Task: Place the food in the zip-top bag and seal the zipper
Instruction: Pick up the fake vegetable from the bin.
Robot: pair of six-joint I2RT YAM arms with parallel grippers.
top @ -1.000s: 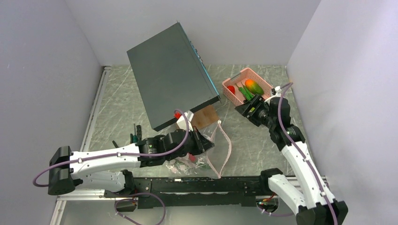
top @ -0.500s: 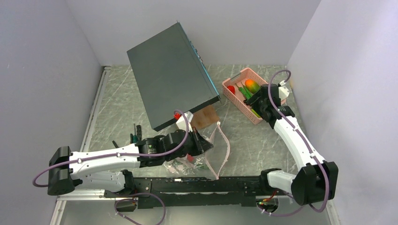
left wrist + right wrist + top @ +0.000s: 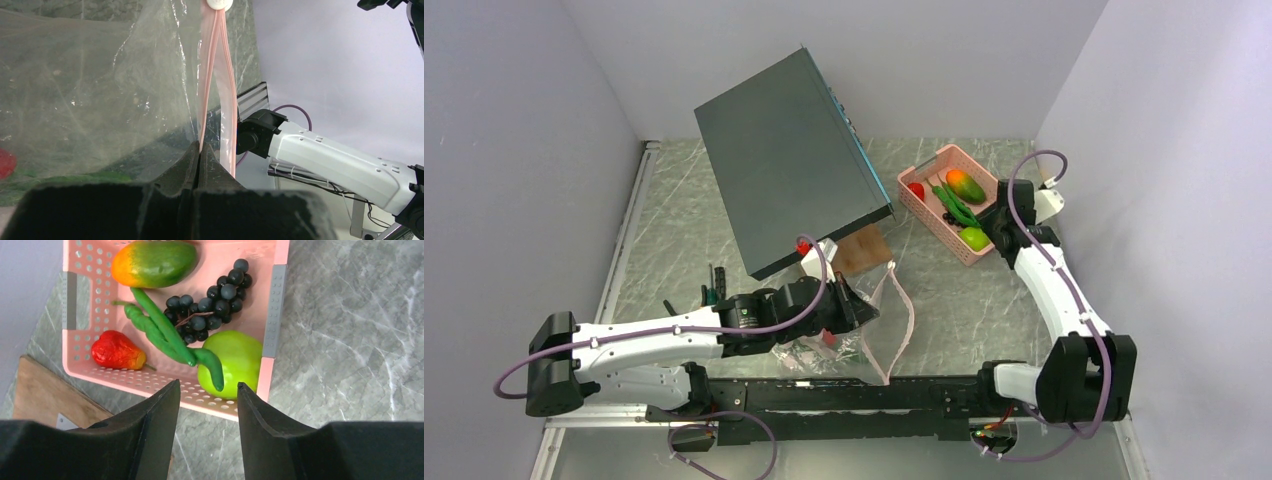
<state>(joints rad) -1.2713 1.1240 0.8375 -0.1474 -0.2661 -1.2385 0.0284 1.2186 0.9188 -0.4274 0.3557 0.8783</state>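
The clear zip-top bag [image 3: 849,335] lies at the near middle of the table, with a red piece [image 3: 5,162] and a green pod [image 3: 75,178] inside. My left gripper [image 3: 864,308] is shut on the bag's pink zipper strip [image 3: 212,75] and holds the mouth up. My right gripper [image 3: 207,386] is open and empty, just above the near rim of the pink basket [image 3: 125,377]. The basket holds a mango [image 3: 152,262], black grapes [image 3: 210,300], green pods [image 3: 160,327], a red piece [image 3: 115,350] and a lime-green fruit [image 3: 235,362].
A big dark grey box [image 3: 789,160] stands tilted at the back middle. A brown board [image 3: 861,250] lies under its near corner. Small hand tools [image 3: 712,285] lie just beyond the left arm. The right wall is close beside the basket [image 3: 924,205].
My right arm has swung right and back, from over the basket's middle to its near right corner, uncovering the lime-green fruit. The left gripper and bag have not moved.
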